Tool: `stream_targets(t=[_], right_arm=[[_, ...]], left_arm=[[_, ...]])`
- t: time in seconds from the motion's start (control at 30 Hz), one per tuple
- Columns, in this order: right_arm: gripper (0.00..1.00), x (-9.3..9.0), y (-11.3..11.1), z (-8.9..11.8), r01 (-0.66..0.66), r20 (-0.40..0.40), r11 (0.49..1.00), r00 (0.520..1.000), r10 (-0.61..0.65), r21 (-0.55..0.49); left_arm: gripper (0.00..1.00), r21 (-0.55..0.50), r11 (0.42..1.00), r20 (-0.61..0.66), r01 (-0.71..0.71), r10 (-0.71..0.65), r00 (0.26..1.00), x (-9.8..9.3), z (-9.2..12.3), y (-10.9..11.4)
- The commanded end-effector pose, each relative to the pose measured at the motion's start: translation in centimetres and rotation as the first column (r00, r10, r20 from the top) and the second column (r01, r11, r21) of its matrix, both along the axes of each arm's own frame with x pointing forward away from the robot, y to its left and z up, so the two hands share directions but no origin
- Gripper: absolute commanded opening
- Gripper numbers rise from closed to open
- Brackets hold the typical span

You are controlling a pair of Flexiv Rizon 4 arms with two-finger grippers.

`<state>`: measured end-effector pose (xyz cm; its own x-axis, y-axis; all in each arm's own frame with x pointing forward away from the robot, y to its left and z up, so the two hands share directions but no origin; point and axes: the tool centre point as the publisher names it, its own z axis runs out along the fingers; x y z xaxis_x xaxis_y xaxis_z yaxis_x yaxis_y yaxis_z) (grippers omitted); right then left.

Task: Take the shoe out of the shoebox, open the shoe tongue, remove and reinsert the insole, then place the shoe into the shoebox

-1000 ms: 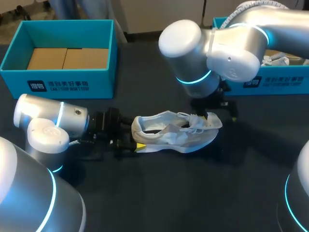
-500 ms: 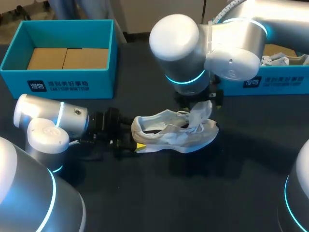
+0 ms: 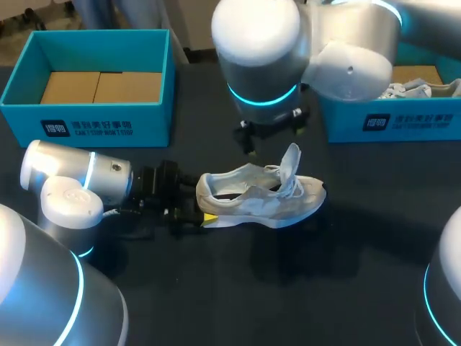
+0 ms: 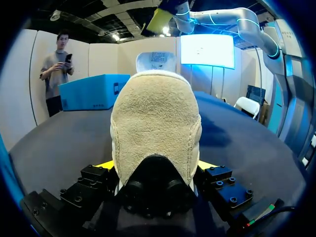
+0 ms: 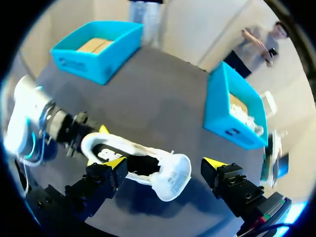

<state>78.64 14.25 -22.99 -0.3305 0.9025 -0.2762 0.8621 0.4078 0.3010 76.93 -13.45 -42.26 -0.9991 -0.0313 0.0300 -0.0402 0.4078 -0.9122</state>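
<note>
Right gripper (image 3: pixel 272 133) now spread wide, lifted off upright tongue (image 3: pixel 290 160), left gripper (image 3: pixel 191 205) still clamping shoe (image 3: pixel 259 200) heel.

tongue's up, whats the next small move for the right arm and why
Probably lower the open right gripper into the mouth of the shoe, toward the insole. The tongue stands upright, clear of the opening, and the left gripper is shut on the heel, steadying the shoe.

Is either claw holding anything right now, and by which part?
The left claw grips the shoe by its heel; the right claw is open, holding nothing.
</note>
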Motion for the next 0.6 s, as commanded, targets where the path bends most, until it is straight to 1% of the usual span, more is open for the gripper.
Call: stream_targets(t=[0.03,0.13,0.2,0.27,0.3,0.6], right_arm=[[1.0,0.1,1.2,1.1,-0.131,-0.017,0.991,0.991,0.132,0.028],[1.0,-0.2,2.3,1.9,-0.233,-0.015,0.972,0.972,0.234,0.043],[1.0,-0.3,2.5,2.0,-0.257,-0.015,0.965,0.966,0.258,0.046],[1.0,-0.5,3.5,2.8,-0.334,-0.041,0.942,0.941,0.335,0.013],[1.0,-0.6,3.6,2.9,-0.35,-0.052,0.937,0.935,0.35,0.021],[1.0,-0.6,3.6,2.9,-0.346,-0.059,0.938,0.936,0.348,0.029]], left_arm=[[0.0,-0.001,1.0,0.0,-0.001,0.001,1.0,0.0,-0.4,0.0],[0.0,-0.001,1.0,0.0,-0.001,0.001,1.0,0.0,-0.4,0.0],[0.0,-0.001,1.0,0.0,-0.001,0.001,1.0,0.0,-0.4,0.0],[0.0,-0.001,1.0,0.0,-0.001,0.001,1.0,0.0,-0.4,0.0],[0.0,-0.001,1.0,0.0,-0.001,0.001,1.0,0.0,-0.4,0.0],[0.0,-0.001,1.0,0.0,-0.001,0.001,1.0,0.0,-0.4,0.0]])
